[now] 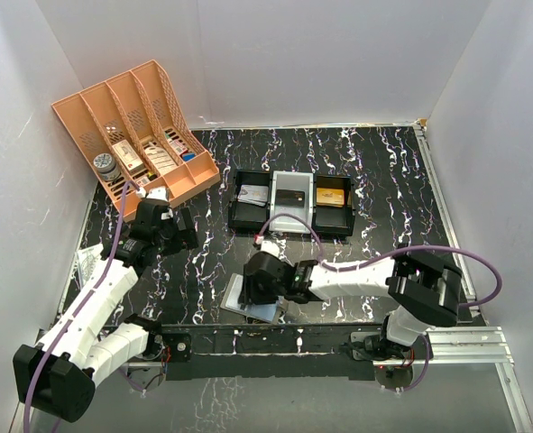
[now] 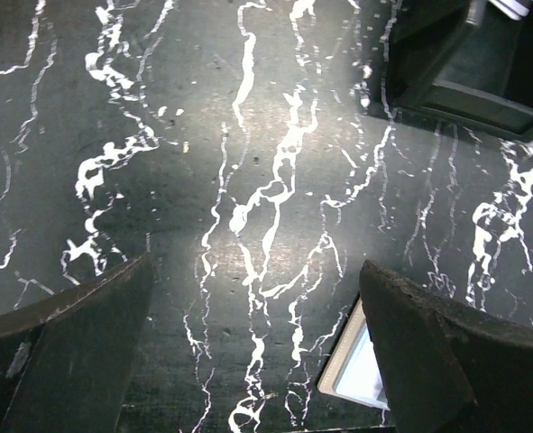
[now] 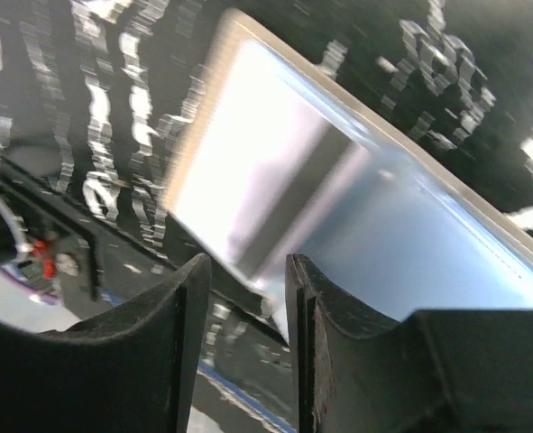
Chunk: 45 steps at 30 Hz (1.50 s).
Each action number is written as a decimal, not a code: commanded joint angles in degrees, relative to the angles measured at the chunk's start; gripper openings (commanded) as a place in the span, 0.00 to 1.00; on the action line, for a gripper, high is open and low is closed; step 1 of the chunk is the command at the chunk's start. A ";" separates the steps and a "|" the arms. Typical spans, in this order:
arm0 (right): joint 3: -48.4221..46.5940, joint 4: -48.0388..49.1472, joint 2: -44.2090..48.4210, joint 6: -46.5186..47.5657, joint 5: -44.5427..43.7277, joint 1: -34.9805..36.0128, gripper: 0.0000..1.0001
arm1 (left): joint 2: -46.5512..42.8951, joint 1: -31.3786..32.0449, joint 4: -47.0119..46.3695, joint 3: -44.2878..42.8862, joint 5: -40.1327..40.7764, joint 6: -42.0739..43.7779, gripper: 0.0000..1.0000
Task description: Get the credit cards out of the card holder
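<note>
The grey-brown folding card holder (image 3: 383,225) lies open at the black white-veined counter's (image 1: 212,262) near edge. The right fingers (image 3: 140,361), narrowly gapped with grip unclear, may shove it off. The left fingers (image 2: 68,352) are spread wide.

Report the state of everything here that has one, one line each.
left gripper: open, nothing between its fingers, above the table.
right gripper: over the card holder, jaws narrowly apart; too blurred to tell whether it grips.
card holder: unfolded, lying flat near the table's near edge, grey-blue inside up.
orange card: out of the holder, flat in the right compartment of the black tray.
</note>
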State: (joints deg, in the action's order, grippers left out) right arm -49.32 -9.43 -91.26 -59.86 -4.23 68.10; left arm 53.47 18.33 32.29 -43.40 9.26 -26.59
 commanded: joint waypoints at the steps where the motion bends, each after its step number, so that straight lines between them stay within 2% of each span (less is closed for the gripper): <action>1: 7.40 8.86 1.47 -5.09 1.99 -1.13 0.37 | -0.50 -0.22 -3.64 0.78 -8.57 3.04 0.93; 8: 13.01 13.09 0.56 -4.42 4.52 -6.13 0.35 | -2.29 -0.22 -9.31 3.35 -25.07 3.58 0.87; 13: 15.83 18.63 1.27 -3.53 8.30 -8.24 0.34 | -1.26 -0.14 -13.92 7.66 -36.02 -2.99 0.76; 16: 16.88 21.01 0.94 -3.51 9.87 -9.08 0.34 | -0.95 0.67 -17.03 11.29 -38.62 -6.72 0.73; 18: 17.14 22.06 0.15 -3.51 11.59 -9.90 0.34 | 0.14 2.39 -17.85 12.50 -38.37 -8.33 0.72; 22: 17.24 22.82 -0.15 -3.26 12.62 -10.58 0.34 | 2.55 6.62 -15.35 13.87 -32.76 -10.54 0.70; 26: 17.70 23.49 0.61 -3.47 12.67 -11.20 0.33 | 3.53 9.89 -15.85 15.51 -31.19 -13.31 0.64; 28: 18.03 24.38 0.87 -3.79 12.77 -11.38 0.30 | 3.53 10.90 -16.06 16.43 -30.45 -13.93 0.59; 30: 18.55 25.90 0.68 -4.37 12.76 -11.50 0.29 | 3.73 11.56 -16.95 17.71 -30.08 -14.17 0.49; 34: 18.17 28.38 -2.10 -5.56 14.40 -11.97 0.27 | 6.73 12.67 -21.50 20.32 -30.64 -14.30 0.39; 40: 18.59 29.39 -1.82 -6.49 13.71 -12.01 0.22 | 11.83 15.69 -22.80 19.41 -29.92 -14.11 0.30; 45: 18.94 31.86 -2.64 -6.46 16.19 -12.22 0.17 | 12.80 16.30 -18.95 19.81 -25.25 -15.04 0.22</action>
State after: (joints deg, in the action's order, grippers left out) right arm -31.18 20.14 -92.58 -66.63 11.35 56.21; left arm 65.73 33.93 10.37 -23.57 -19.97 -40.95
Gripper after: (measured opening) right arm 0.181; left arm 0.240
